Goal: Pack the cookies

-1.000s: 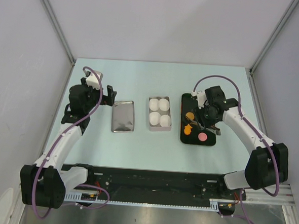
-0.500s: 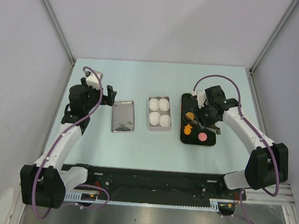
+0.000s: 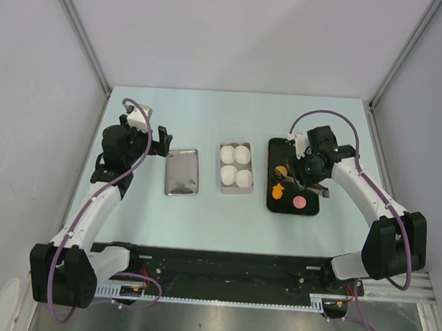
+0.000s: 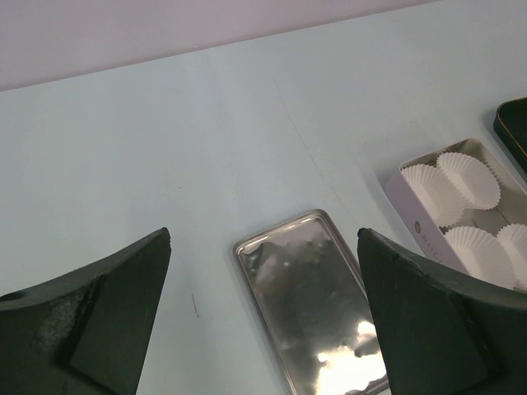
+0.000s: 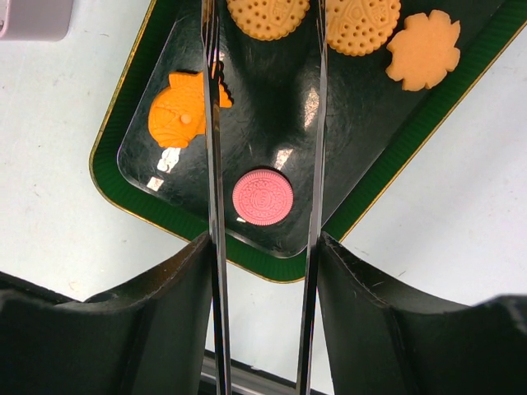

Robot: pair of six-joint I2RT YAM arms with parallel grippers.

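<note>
- Pale blue desk [image 3: 209,120] carries everything
- Dark green rectangular tray with a gold rim [image 5: 403,148] lies towards the desk's right side
- Shallow shiny silver metal tin [image 4: 309,288] lies left of centre
- White rectangular box [image 4: 412,218], holding four white pleated paper cups [image 4: 449,185], sits between tin and tray
- Left hand [image 4: 263,239] hangs above the desk beside the tin; spread wide, holding nothing
- Right hand [image 5: 265,247] hangs over the tray, half closed around thin silver metal tongs [image 5: 211,164]; the blades stand apart
- Small flat orange cookies [image 5: 183,109] lie on the tray; the pink round cookie [image 5: 263,197] lies between the blades, touching neither
</note>
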